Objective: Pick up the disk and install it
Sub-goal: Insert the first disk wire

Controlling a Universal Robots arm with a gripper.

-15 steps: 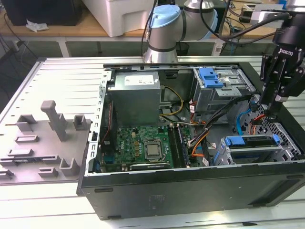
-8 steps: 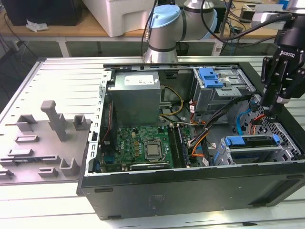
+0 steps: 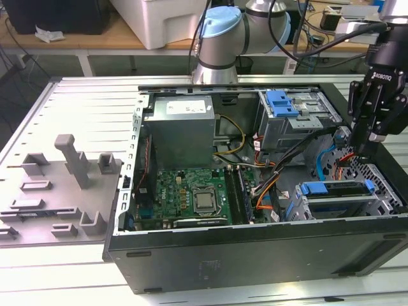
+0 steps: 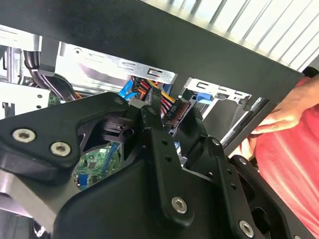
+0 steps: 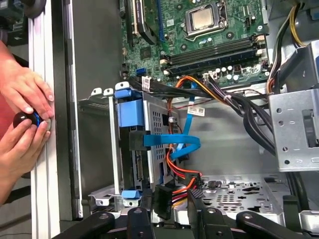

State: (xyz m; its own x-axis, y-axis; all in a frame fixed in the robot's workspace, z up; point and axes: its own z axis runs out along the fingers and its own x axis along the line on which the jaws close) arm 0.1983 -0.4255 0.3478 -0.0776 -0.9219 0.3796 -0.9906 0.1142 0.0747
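Arm reaches over the open computer case [image 3: 255, 255], which lies on its side on the ribbed metal desk [image 3: 83, 102]. Claw [image 3: 368, 145] is high, about level with the case's top rim, at the exterior view's right end.

Disk [image 3: 335, 203]: seated in a metal drive cage in the near corner of the case, at the exterior view's lower right, blue frame uppermost. In the first wrist view the disk [image 5: 130, 119] sits in its cage with a flat blue cable [image 5: 184, 142] running from its side.

Claw [image 5: 167, 211] is just beside the disk's end, apart from it. A black power connector [image 5: 162, 199] with red, orange and yellow wires sits inside the claw [image 4: 172, 118]; the connector [image 4: 175, 112] also shows in the second wrist view. Cannot tell whether the claw is clamped on it or open around it.

Motherboard [image 3: 191, 191] lies mid-case; grey power supply box [image 3: 182, 127] behind it. Grey moulded fixture [image 3: 57, 191] on the desk at the exterior view's left.

A person's hands [image 5: 22, 99] rest at the case edge, around a small dark knob [image 5: 25, 119]
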